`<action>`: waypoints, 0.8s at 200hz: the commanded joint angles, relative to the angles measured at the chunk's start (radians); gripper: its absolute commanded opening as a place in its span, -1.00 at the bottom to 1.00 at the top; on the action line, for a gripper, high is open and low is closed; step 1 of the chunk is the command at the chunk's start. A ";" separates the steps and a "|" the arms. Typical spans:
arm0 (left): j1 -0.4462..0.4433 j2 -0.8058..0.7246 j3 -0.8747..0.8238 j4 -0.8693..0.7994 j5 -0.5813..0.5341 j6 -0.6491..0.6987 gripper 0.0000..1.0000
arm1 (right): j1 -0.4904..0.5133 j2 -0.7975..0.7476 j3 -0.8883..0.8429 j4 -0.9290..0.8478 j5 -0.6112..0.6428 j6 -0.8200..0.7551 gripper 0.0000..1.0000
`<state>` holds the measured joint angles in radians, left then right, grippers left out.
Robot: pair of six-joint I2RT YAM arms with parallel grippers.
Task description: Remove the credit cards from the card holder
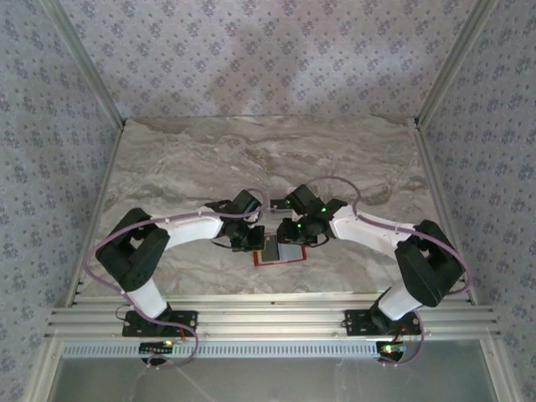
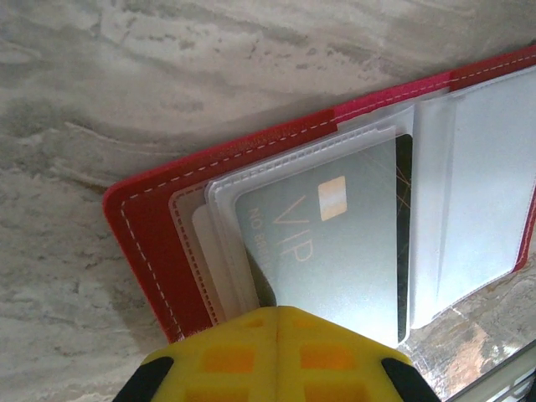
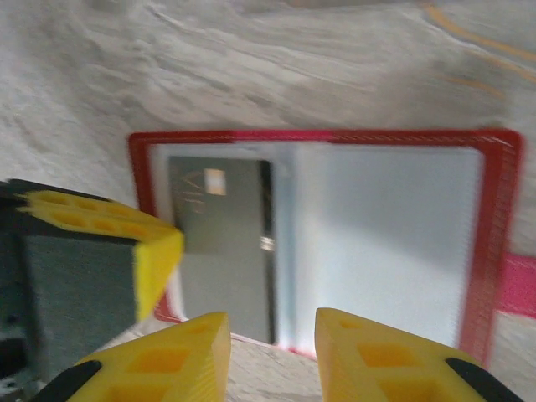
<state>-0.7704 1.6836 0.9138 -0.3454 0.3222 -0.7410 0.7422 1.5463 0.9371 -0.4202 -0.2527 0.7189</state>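
Card holder (image 1: 280, 251) lies open and flat on the marble bench (image 1: 251, 151), inner side up, between the two arms. One credit card (image 2: 335, 251) is visible, grey with "VIP" lettering and a chip. It sits in a clear sleeve (image 2: 226, 201) in the half of the card holder away from the pink snap tab (image 3: 519, 285). The tab-side half shows a pale sleeve panel (image 3: 385, 243); can't tell if it holds a card.

Left gripper (image 2: 276, 322) is at the card-side end of the card holder, jaws clenched together right at the card's edge. Can't tell if the card is pinched between them.

Right gripper (image 3: 272, 335) hangs over the card holder's long edge near the middle fold, jaws released with a clear gap, nothing between them.
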 commanded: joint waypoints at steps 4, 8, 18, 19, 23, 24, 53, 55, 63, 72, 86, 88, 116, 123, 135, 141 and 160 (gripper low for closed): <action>0.003 0.041 -0.024 -0.024 -0.032 0.024 -0.86 | 0.005 0.059 0.045 0.049 -0.078 0.008 -0.36; 0.004 0.041 -0.024 -0.025 -0.031 0.024 -0.86 | 0.006 0.067 0.048 0.051 -0.081 0.007 -0.37; 0.004 0.039 -0.027 -0.025 -0.032 0.023 -0.86 | 0.005 0.081 0.055 0.060 -0.090 0.007 -0.38; 0.004 0.039 -0.027 -0.026 -0.032 0.024 -0.86 | 0.005 0.083 0.055 0.060 -0.091 0.006 -0.38; 0.003 0.039 -0.029 -0.026 -0.032 0.024 -0.86 | 0.006 0.090 0.057 0.064 -0.095 0.005 -0.39; 0.003 0.039 -0.029 -0.026 -0.032 0.024 -0.86 | 0.006 0.092 0.057 0.066 -0.096 0.005 -0.39; 0.004 0.039 -0.029 -0.025 -0.033 0.023 -0.86 | 0.007 0.140 0.071 0.083 -0.113 0.005 -0.40; 0.004 0.039 -0.030 -0.026 -0.033 0.024 -0.86 | 0.007 0.143 0.071 0.084 -0.112 0.006 -0.40; 0.004 0.039 -0.030 -0.025 -0.032 0.025 -0.86 | 0.006 0.156 0.073 0.088 -0.116 0.006 -0.40; 0.004 0.039 -0.029 -0.026 -0.033 0.025 -0.86 | 0.006 0.166 0.072 0.095 -0.121 0.005 -0.41; 0.004 0.039 -0.030 -0.027 -0.031 0.027 -0.86 | 0.006 0.176 0.071 0.098 -0.120 0.005 -0.41; 0.003 0.039 -0.030 -0.027 -0.031 0.027 -0.86 | 0.007 0.178 0.072 0.097 -0.119 0.005 -0.41; 0.004 0.039 -0.029 -0.027 -0.029 0.028 -0.87 | 0.005 0.192 0.071 0.069 -0.082 -0.006 -0.41; 0.004 0.040 -0.029 -0.027 -0.029 0.028 -0.87 | 0.005 0.198 0.071 0.064 -0.075 -0.010 -0.41; 0.003 0.039 -0.030 -0.028 -0.029 0.028 -0.86 | 0.004 0.208 0.071 0.058 -0.070 -0.015 -0.42; 0.004 0.038 -0.027 -0.028 -0.028 0.029 -0.86 | 0.002 0.210 0.070 0.057 -0.067 -0.016 -0.42; 0.004 0.033 -0.027 -0.031 -0.030 0.029 -0.86 | 0.004 0.214 0.071 0.039 -0.047 -0.020 -0.43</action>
<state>-0.7704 1.6852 0.9134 -0.3393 0.3252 -0.7330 0.7422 1.7378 0.9867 -0.3332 -0.3367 0.7174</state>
